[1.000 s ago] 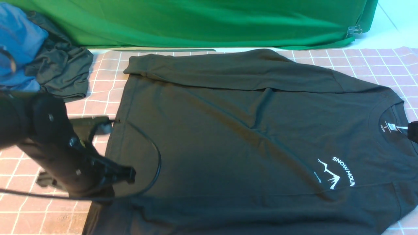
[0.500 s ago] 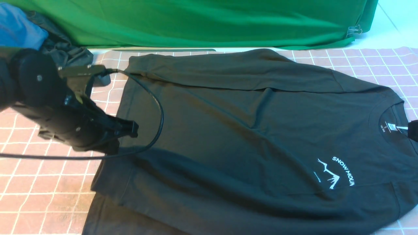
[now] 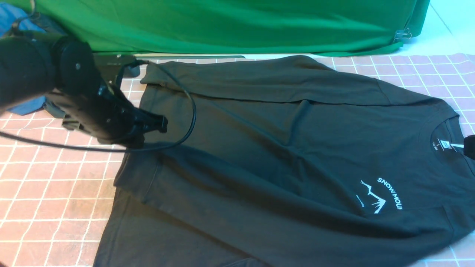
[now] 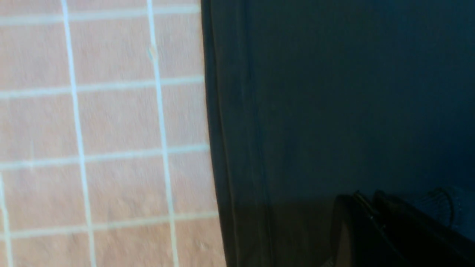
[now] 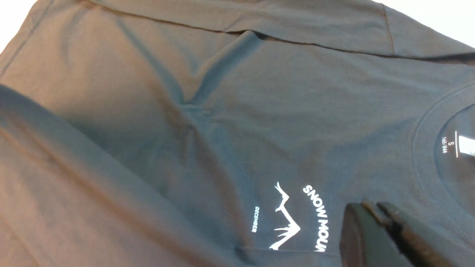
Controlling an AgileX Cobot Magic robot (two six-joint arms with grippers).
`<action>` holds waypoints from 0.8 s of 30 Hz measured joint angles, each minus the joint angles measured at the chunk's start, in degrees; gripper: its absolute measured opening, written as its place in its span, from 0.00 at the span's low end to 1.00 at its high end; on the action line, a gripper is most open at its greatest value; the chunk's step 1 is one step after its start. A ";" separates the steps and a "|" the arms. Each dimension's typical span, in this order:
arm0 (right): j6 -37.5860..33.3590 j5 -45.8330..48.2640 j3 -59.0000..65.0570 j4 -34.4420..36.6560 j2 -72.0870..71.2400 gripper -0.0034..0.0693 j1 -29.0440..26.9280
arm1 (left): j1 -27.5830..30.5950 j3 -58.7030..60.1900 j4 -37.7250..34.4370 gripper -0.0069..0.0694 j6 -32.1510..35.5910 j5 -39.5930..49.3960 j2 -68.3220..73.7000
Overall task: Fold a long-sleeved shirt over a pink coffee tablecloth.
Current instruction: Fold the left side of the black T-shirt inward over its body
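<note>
The black long-sleeved shirt (image 3: 282,148) lies across the pink coffee tablecloth (image 3: 48,196), collar to the right, with its white "SNOW MOUN" logo (image 3: 386,196) showing. My left gripper (image 3: 161,124) is shut on the shirt's near cuff and holds that edge lifted, so a layer of fabric slopes up from the cloth. In the left wrist view the dark shirt (image 4: 334,92) hangs beside the gridded tablecloth (image 4: 111,118), and the gripper (image 4: 365,196) is shut. My right gripper (image 3: 469,146) is well above the shirt; in its wrist view it (image 5: 371,205) is nearly shut beside the logo (image 5: 304,218).
Bright green backdrop fabric (image 3: 237,26) runs along the back edge, with a metal clip (image 3: 402,35) at its right end. Blue cloth bunched with a dark garment (image 3: 26,107) sits at the far left behind my left arm. A black cable (image 3: 191,111) loops over the shirt.
My left gripper has moved away from the near edge toward the back, carrying the shirt's near sleeve up and over the body. The right gripper has stayed still, well above the shirt.
</note>
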 joint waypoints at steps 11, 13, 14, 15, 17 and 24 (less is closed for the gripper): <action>0.17 0.00 0.00 0.00 0.00 0.14 0.00 | 0.00 -5.16 2.94 0.15 0.00 -1.35 5.61; 0.17 0.00 0.00 0.00 0.00 0.14 0.00 | 0.00 -5.21 2.93 0.15 0.00 -2.38 6.42; 0.17 0.00 0.00 0.02 0.00 0.14 0.00 | 0.00 -5.21 2.99 0.15 0.00 -2.98 6.77; 0.17 0.00 0.00 0.02 0.00 0.14 0.00 | 0.00 -5.21 3.38 0.15 0.00 -3.65 7.23; 0.17 0.00 0.00 0.02 0.00 0.14 0.00 | 0.00 -5.21 4.51 0.15 0.00 -5.24 8.00; 0.17 0.00 0.00 0.02 0.00 0.15 0.00 | 0.00 -5.21 5.61 0.15 0.00 -12.16 8.42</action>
